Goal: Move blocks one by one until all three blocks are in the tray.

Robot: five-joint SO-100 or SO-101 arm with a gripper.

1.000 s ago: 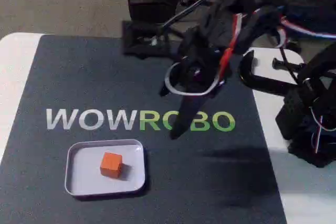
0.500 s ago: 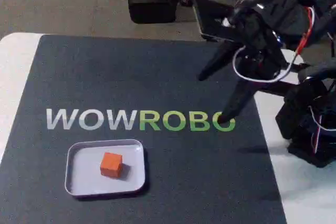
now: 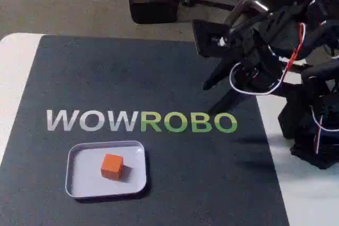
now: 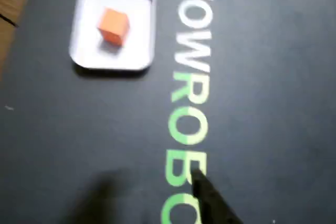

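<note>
- Since a second ago I have swung right and back from above the WOWROBO lettering (image 3: 141,121); cube and tray have not shifted.
- Nearest the fixed camera, the orange cube (image 3: 112,165) sits inside the white tray (image 3: 77,183), the sole block I can see.
- My gripper (image 3: 212,98) hangs farther back, jaws apart and empty, with the tray well off toward the lower left in the fixed view.

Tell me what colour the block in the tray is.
Orange block; clearest in the fixed view.

The wrist view is blurred — both pincer (image 4: 210,198) fingers show, cut off by the bottom edge.
</note>
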